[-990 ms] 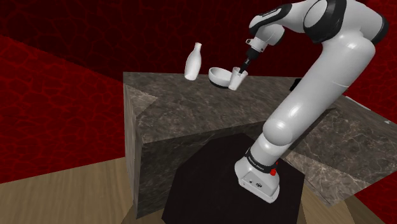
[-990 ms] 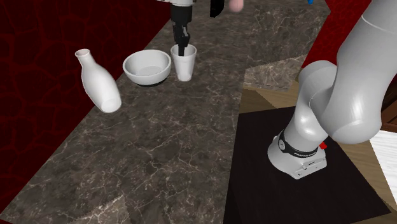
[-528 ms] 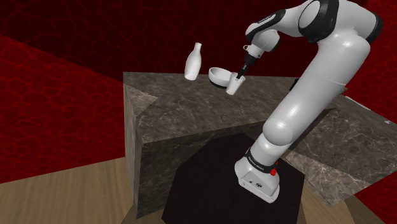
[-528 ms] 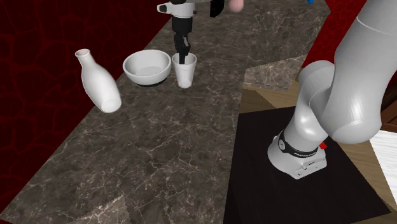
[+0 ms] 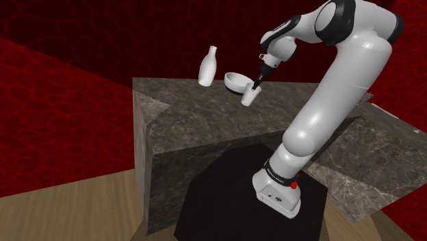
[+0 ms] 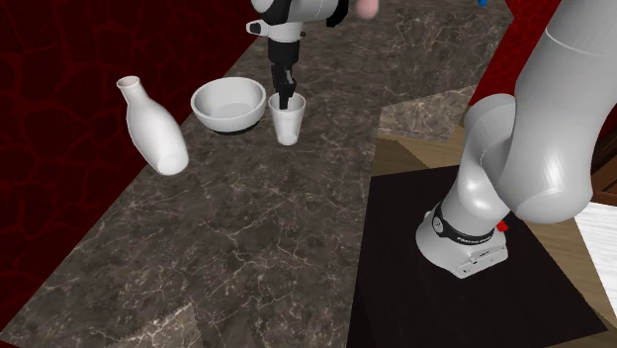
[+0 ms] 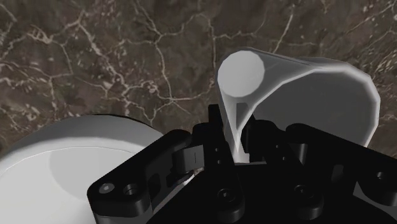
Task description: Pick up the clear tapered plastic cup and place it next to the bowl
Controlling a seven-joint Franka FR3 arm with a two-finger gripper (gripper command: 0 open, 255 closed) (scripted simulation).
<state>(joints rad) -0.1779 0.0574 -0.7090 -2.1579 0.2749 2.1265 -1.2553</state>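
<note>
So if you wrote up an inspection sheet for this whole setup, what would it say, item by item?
Surface: dark veined stone counter, carrying three white things.
Job's things: cup close beside the bowl; cannot tell whether it rests on the counter.
Clutter: white bottle on the bowl's other side from the cup.
Grippers: gripper shut on the cup's wall at the rim, coming in from above.
Cables: nothing seen.
Surroundings: red walls, wood floor, black stand under the arm.
</note>
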